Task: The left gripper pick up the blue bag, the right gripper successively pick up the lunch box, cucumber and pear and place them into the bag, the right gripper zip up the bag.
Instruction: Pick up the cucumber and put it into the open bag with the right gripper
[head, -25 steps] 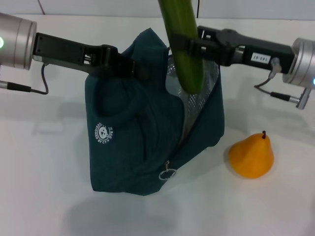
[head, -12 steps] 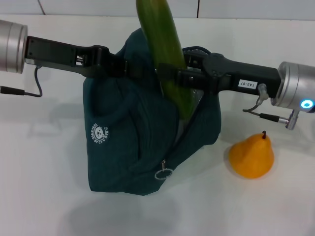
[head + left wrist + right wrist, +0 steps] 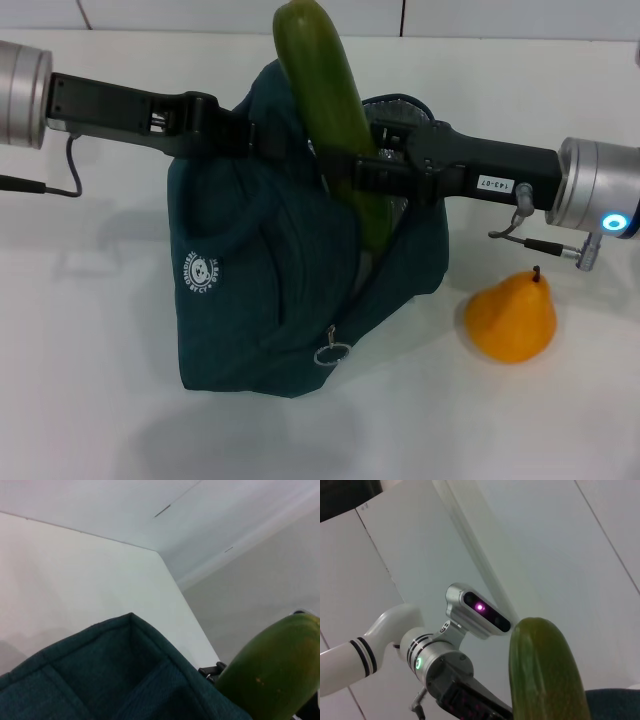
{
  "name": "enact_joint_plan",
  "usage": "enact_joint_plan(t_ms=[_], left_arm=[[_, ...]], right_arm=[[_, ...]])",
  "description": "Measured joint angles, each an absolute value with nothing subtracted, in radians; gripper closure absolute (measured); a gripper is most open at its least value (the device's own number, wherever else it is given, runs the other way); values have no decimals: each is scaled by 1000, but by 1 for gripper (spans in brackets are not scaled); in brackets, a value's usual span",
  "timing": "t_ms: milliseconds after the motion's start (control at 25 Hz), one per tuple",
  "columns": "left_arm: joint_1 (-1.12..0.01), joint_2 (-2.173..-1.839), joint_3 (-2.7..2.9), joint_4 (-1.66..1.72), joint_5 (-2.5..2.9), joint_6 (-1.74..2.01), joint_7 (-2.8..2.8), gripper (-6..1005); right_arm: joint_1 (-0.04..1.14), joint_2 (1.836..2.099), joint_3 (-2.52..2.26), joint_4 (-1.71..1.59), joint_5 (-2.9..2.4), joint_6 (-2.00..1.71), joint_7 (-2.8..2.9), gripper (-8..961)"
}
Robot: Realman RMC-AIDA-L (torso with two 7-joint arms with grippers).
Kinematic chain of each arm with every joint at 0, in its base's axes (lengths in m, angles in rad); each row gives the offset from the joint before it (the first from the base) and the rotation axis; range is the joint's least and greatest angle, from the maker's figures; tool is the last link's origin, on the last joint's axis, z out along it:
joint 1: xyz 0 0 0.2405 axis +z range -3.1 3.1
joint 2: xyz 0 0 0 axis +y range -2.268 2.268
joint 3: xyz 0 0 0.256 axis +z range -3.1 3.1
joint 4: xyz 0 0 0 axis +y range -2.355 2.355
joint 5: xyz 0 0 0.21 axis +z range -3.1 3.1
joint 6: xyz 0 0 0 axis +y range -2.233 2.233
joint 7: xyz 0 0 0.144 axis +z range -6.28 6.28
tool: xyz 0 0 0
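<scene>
The blue bag [image 3: 265,290] stands on the white table, its top held up by my left gripper [image 3: 262,140], which is shut on the bag's upper edge. Reaching in from the right, my right gripper [image 3: 362,178] is shut on the cucumber [image 3: 330,110]. The cucumber stands nearly upright, its lower end down inside the bag's open mouth. The cucumber [image 3: 545,675] shows at the lower right of the right wrist view, and the cucumber [image 3: 275,675] shows beside the bag's fabric [image 3: 100,680] in the left wrist view. The pear [image 3: 512,316] sits on the table right of the bag. The lunch box is hidden.
A silver ring zipper pull [image 3: 331,353] hangs low on the bag's front. The white table [image 3: 100,400] stretches around the bag. My left arm [image 3: 420,655] shows in the right wrist view.
My right gripper has carried the cucumber leftward and down, so its lower end has sunk into the bag's mouth. The left gripper still holds the bag, and the pear has not moved.
</scene>
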State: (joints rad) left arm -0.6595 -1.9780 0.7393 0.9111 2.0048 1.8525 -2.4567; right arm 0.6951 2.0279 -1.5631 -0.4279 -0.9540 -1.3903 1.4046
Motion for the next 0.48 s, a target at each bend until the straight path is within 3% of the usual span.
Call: enact_joint_plan(t_ms=[480], left_arm=[[-663, -1965, 739, 885, 1993, 1856, -2453, 960]], right_arm=[[693, 2028, -1579, -428, -929, -1385, 1381, 311]])
